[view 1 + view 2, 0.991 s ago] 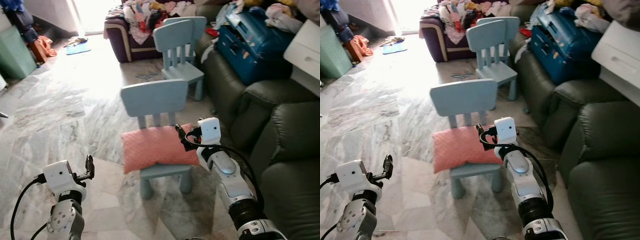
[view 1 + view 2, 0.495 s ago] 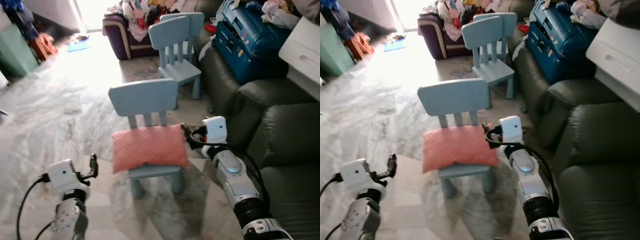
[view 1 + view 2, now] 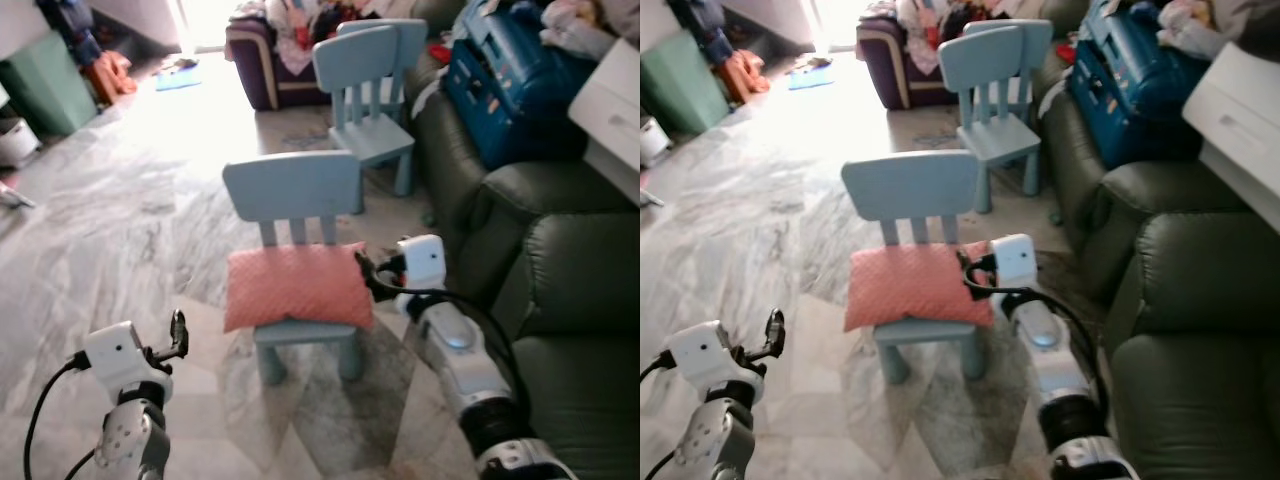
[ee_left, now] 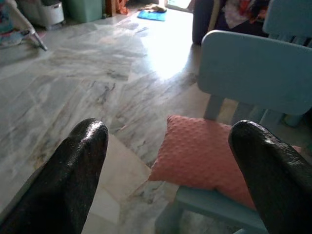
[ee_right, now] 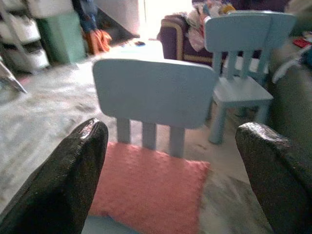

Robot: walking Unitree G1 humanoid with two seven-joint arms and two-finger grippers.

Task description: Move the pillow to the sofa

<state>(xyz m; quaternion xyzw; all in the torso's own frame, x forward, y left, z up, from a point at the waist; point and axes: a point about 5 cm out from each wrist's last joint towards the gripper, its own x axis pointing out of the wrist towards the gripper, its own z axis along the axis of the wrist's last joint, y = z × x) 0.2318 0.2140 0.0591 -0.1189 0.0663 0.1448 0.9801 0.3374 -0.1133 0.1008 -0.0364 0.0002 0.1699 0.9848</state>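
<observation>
Left eye view, item: pink pillow [image 3: 297, 285], lying on the seat of the near blue chair [image 3: 296, 195], untouched. Right gripper [image 3: 363, 272] at the pillow's 3 o'clock edge, fingers apart, nothing held. Left gripper [image 3: 179, 334] low at 8 o'clock, fingers apart. Dark sofa [image 3: 570, 270] lies at your 3 o'clock. Grasp, lift and carry all remain.

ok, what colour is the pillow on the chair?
Salmon pink with a fine dotted texture; the pillow shows best in the left eye view.
</observation>
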